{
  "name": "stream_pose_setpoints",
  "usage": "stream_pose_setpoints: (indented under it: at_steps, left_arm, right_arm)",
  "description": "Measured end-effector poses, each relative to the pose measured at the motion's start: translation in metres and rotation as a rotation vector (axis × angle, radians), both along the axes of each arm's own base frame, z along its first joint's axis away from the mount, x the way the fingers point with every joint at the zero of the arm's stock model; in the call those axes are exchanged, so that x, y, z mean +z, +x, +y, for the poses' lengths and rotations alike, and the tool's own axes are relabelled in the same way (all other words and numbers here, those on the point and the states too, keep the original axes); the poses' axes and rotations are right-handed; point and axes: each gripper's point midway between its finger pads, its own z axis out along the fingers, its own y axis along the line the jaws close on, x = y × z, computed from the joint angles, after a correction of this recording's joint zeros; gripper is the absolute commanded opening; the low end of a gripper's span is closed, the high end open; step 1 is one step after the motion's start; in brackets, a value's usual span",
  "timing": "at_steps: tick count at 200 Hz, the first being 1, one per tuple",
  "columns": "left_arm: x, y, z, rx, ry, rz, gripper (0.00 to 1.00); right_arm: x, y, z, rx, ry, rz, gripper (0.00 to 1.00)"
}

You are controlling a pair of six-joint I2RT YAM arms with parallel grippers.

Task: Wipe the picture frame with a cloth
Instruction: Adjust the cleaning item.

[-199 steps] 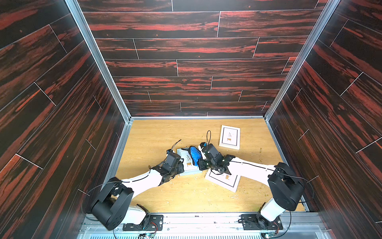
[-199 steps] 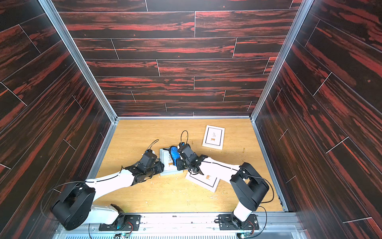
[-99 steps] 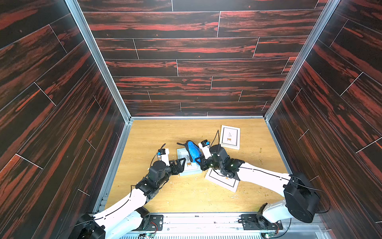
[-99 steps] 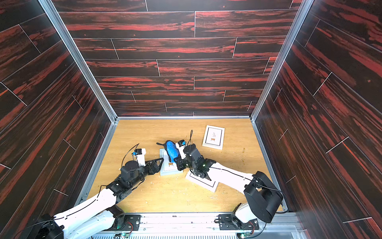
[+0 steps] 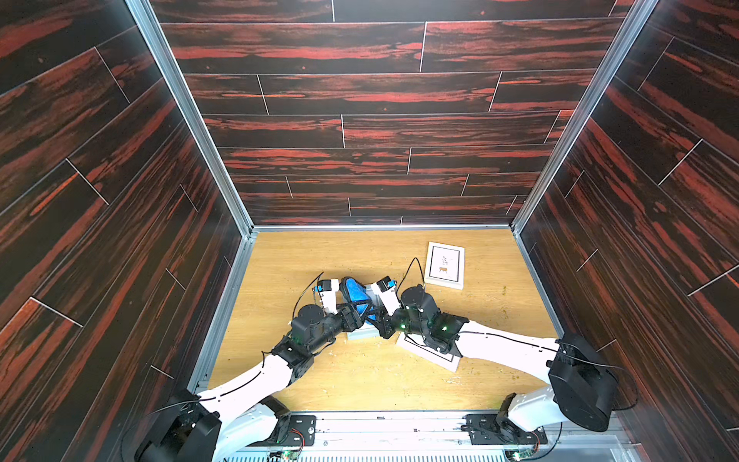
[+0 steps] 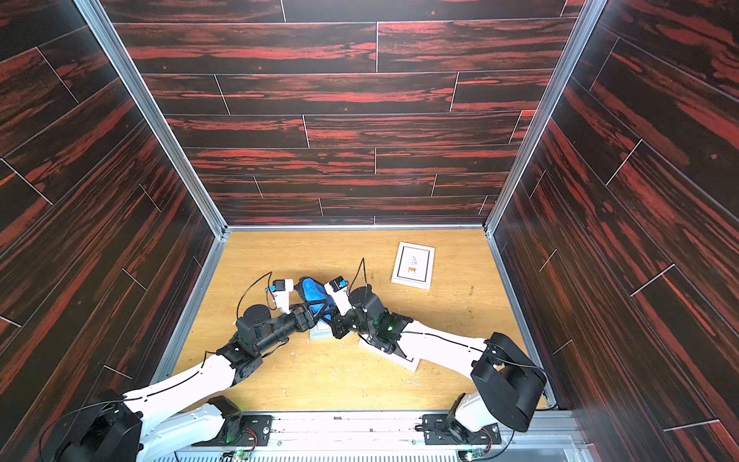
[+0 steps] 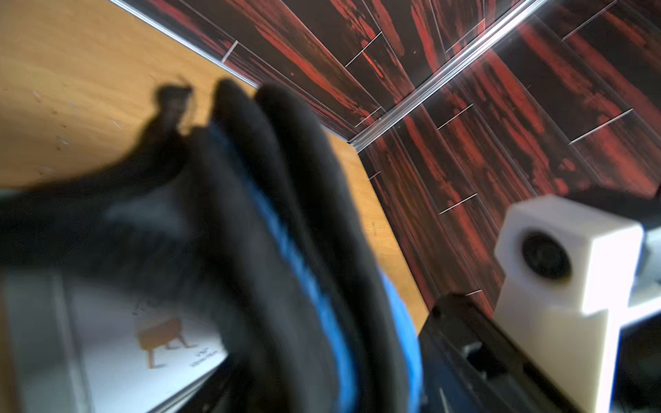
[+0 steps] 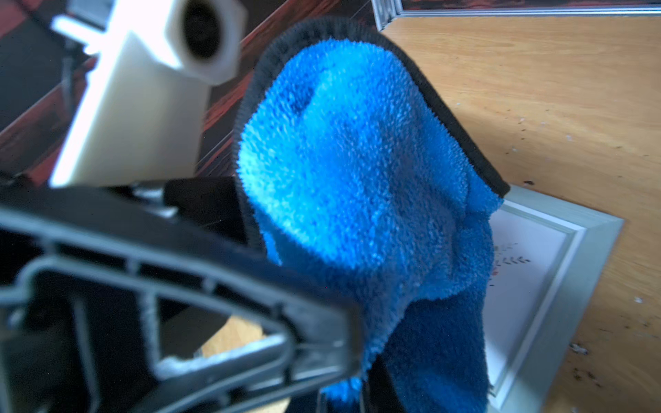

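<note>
1. Dark red-and-black wood-grain walls point(image 5: 360, 120) enclose a light wooden bench point(image 5: 360, 384) on three sides.
2. The cloth point(image 5: 355, 290) is bright blue and fluffy with black edge trim. It is bunched into an upright wad at the middle of the bench, between the two claws, and appears in both top views.
3. The wad stands over a pale picture frame point(image 5: 360, 335) that lies flat on the bench. The right wrist view shows this frame's corner and part of its print beside the cloth.
4. The right claw point(image 5: 376, 318) is closed tight on the lower part of the cloth. In the right wrist view the cloth point(image 8: 357, 161) rises directly in front of the lens.
5. The left claw point(image 5: 358, 310) meets the cloth from the opposite side.
   - One finger point(image 8: 250, 271) touches the side of the wad.
   - This claw is still open and does not yet grip the cloth; the left wrist view is blurred.
6. A second frame point(image 5: 445, 265) lies flat toward the far right corner, well apart from both claws.
7. A third frame point(image 5: 434, 359) lies flat, partly under the right arm point(image 5: 500, 344), near the picture frame.
</note>
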Motion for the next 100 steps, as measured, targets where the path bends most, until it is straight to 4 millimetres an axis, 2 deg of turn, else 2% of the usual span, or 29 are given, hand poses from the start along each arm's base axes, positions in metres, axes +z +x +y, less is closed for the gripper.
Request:
stream_pose_setpoints:
  at_steps: [27, 39, 62, 81, 100]
  left_arm:
    - [0.003, -0.001, -0.003, -0.014, -0.022, 0.005, 0.27]
    - [0.004, 0.000, -0.003, -0.013, -0.025, 0.009, 0.17]
    - [0.002, 0.003, -0.001, 0.003, -0.006, 0.012, 0.01]
    - [-0.001, 0.008, 0.006, 0.036, 0.031, 0.034, 0.00]
    - [-0.003, 0.014, 0.022, 0.101, 0.082, 0.054, 0.00]
  right_arm:
    - [0.002, 0.000, 0.001, -0.001, 0.006, -0.008, 0.01]
    - [0.002, 0.002, 0.000, -0.016, 0.002, -0.014, 0.07]
    - [0.001, 0.004, -0.001, -0.035, -0.007, -0.021, 0.26]
    - [0.000, 0.008, -0.004, -0.064, -0.020, -0.025, 0.40]
    - [-0.002, 0.014, -0.008, -0.102, -0.034, -0.026, 0.46]
